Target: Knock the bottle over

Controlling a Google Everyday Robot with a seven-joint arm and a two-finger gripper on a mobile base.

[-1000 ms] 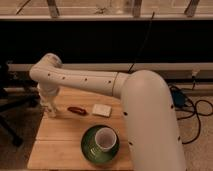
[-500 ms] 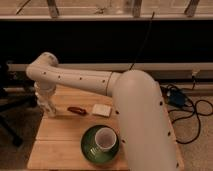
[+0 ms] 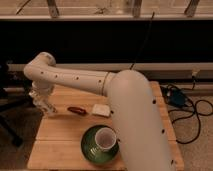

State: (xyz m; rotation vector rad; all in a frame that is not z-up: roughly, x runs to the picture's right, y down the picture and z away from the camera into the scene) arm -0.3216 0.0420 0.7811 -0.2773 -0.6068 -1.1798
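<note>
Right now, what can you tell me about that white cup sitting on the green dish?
The white cup stands upright and open-topped in the middle of a round green saucer, near the front edge of the wooden table. It looks smooth, like ceramic or plastic; its pale inside is visible and looks empty. Only the saucer touches it. The robot's big white arm passes just beside it, while the gripper hangs far off at the table's left end.

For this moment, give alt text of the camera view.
A white robot arm reaches across a wooden table, its end effector low at the left edge. Nearby lie a red object, a pale square and a cup on a green saucer.
</note>
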